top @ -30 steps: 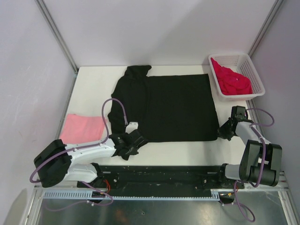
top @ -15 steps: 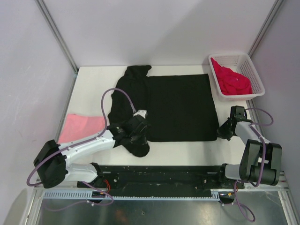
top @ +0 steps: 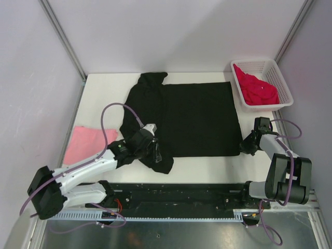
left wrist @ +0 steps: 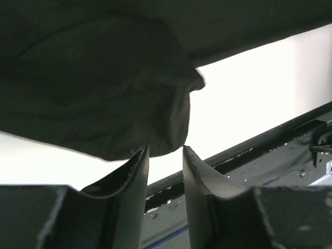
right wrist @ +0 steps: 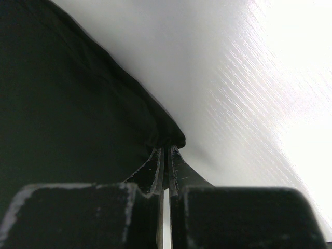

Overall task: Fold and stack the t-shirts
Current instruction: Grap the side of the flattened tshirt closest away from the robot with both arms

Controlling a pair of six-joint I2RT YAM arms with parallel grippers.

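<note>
The black t-shirt (top: 199,116) lies spread flat in the middle of the table, no print showing. Its near left part is bunched into a lump (top: 162,162) by the table's front edge. My left gripper (top: 154,150) sits at that lump; in the left wrist view (left wrist: 163,149) its jaws stand apart with nothing between them, and the black cloth (left wrist: 104,93) lies on the table well below the tips. My right gripper (top: 246,146) is shut on the shirt's near right corner (right wrist: 163,136). The pink t-shirt (top: 83,145) lies folded at the left edge. The red t-shirt (top: 257,91) is in the basket.
The white lattice basket (top: 280,78) stands at the back right corner. The black front rail (top: 181,189) runs along the table's near edge. White table shows behind the shirt and between the shirt and the basket.
My left arm has swung right along the front edge, and the black shirt's near left part has come with it, bunching up further right. The right arm has not moved.
</note>
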